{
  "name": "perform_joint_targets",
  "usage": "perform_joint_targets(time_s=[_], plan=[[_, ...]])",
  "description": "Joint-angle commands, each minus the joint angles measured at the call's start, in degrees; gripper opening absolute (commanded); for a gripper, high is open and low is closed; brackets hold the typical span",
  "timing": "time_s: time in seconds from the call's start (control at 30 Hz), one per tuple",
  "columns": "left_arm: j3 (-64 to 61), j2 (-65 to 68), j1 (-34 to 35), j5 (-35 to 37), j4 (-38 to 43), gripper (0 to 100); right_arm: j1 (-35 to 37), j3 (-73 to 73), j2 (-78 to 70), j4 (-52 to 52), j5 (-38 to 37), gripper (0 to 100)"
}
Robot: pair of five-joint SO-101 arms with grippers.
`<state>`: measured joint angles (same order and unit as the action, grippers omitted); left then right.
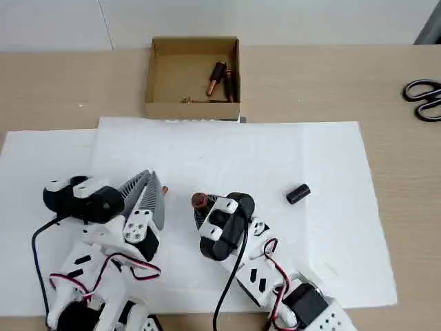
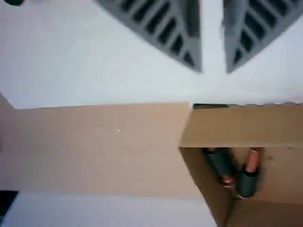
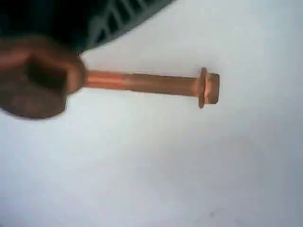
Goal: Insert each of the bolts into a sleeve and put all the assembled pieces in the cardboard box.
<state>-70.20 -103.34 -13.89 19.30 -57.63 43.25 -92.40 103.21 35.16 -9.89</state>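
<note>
My right gripper (image 1: 200, 205) is shut on a brown bolt, whose round head looms blurred and close in the right wrist view (image 3: 33, 85). A copper bolt (image 3: 142, 82) lies on the white paper just beyond it, with its shank running up to the held bolt and its head pointing away. My left gripper (image 1: 153, 196) hovers low over the paper with a narrow gap between its grey ribbed fingers (image 2: 184, 38), and nothing sits in the gap. A copper end (image 1: 164, 189) shows beside its tips. A black sleeve (image 1: 298, 194) lies loose to the right. The cardboard box (image 1: 158, 76) holds assembled pieces (image 1: 219, 76) (image 2: 222, 165).
White paper (image 1: 310, 152) covers the near half of the wooden table. The box stands just past the paper's far edge, with its front wall (image 2: 236, 125) facing the arms. Black scissors (image 1: 424, 96) lie at the far right.
</note>
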Motion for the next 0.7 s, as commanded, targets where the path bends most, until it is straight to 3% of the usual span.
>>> perform_joint_targets(time_s=[0.0, 0.13, 0.37, 0.53, 0.67], plan=[[-2.8, -0.4, 2.5, -0.5, -0.6, 1, -5.4, -0.6, 0.7, -1.5, 0.0, 0.3], [-10.6, -0.4, 6.1, -1.2, -4.0, 1, -13.8, -3.4, 0.7, -1.2, 0.2, 0.3], [-19.0, -0.4, 11.9, -10.2, -5.1, 1, -26.8, -2.3, 0.7, 4.7, 4.8, 0.2], [-22.4, -0.4, 12.0, -11.6, -5.1, 1, -29.0, 4.3, 0.5, 10.7, 11.8, 0.1], [-22.5, -0.4, 12.0, -11.3, -5.0, 1, -29.1, 7.8, 0.5, 13.6, 13.0, 0.1]])
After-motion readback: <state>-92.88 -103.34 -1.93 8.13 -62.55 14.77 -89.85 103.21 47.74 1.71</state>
